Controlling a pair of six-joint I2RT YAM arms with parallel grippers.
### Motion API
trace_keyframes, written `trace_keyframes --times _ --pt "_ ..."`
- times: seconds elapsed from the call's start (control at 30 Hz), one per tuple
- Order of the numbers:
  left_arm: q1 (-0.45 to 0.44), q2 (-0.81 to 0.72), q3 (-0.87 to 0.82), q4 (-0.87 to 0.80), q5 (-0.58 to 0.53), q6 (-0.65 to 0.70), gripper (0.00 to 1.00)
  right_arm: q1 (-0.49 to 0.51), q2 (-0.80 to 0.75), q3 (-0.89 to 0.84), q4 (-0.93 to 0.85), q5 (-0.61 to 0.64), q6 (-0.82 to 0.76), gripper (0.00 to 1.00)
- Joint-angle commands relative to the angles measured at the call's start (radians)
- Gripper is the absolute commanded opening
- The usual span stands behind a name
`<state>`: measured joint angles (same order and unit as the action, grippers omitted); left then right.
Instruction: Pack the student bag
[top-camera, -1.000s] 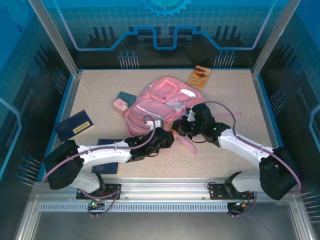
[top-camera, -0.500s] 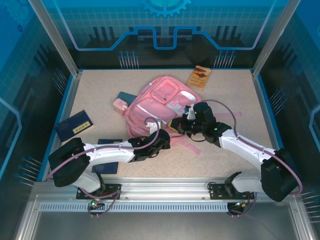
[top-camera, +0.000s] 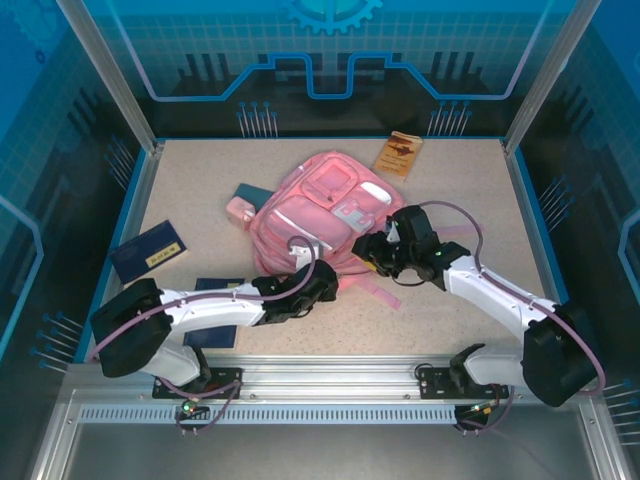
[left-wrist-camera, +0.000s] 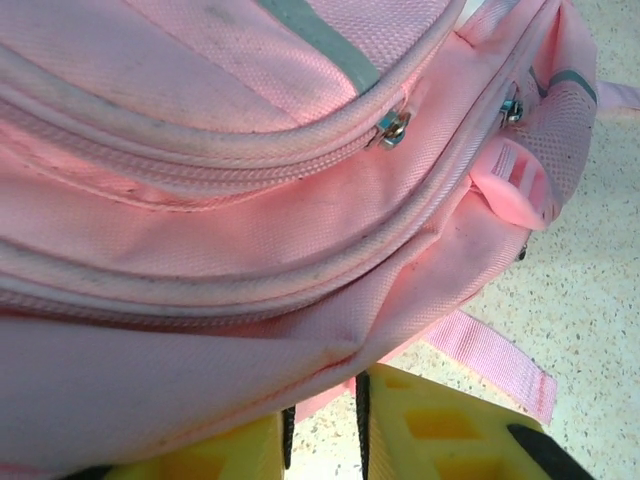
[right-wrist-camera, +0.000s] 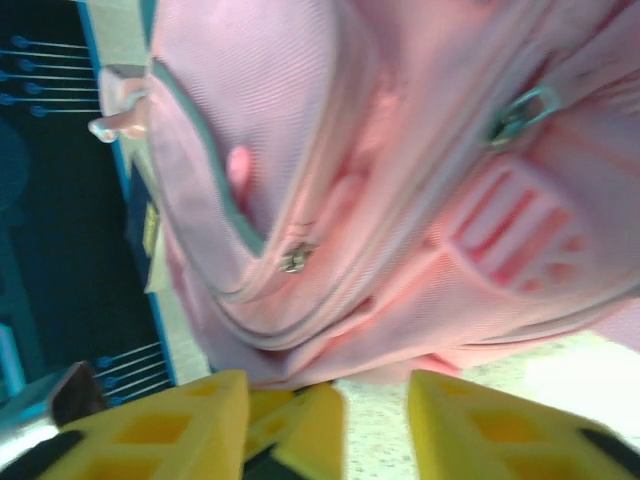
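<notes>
Backpack, pink, lying flat at mid-table. Left gripper at its near edge, fingers narrowly parted, holding nothing. Right gripper at its near-right corner, fingers spread, empty. Blue books left of it. Pinch a zip pull squarely; pin the fabric with your other gripper.

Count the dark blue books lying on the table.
2. A book near the left edge; a second book under the left arm. Others may be hidden.
</notes>
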<state>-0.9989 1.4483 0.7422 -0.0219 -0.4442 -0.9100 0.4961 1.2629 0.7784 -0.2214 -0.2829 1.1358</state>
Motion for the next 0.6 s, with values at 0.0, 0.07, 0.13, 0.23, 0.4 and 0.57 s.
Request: trace_keyframes --times 0.0,0.07,0.13,0.23,0.4,0.57 --pt "0.002 -0.031 -0.020 -0.043 0.002 0.009 0.26 -0.020 0.002 -0.007 -0.103 0.037 -0.033 0.53" --pt "0.002 -0.029 -0.023 -0.039 0.001 0.011 0.27 -0.016 0.010 -0.008 -0.109 0.045 -0.023 0.54" --pt "0.002 -0.025 -0.016 -0.042 -0.001 0.021 0.27 -0.011 0.031 -0.006 -0.104 0.034 -0.003 0.54" --pt "0.003 -0.023 -0.003 -0.051 -0.017 0.031 0.27 0.008 0.063 -0.026 -0.053 0.001 0.058 0.55" --pt "0.015 -0.034 0.014 -0.057 -0.044 0.067 0.26 0.037 0.136 -0.040 0.048 -0.051 0.126 0.55" --pt "0.026 -0.048 0.037 -0.069 -0.062 0.111 0.25 0.044 0.191 -0.003 0.084 -0.068 0.122 0.46"
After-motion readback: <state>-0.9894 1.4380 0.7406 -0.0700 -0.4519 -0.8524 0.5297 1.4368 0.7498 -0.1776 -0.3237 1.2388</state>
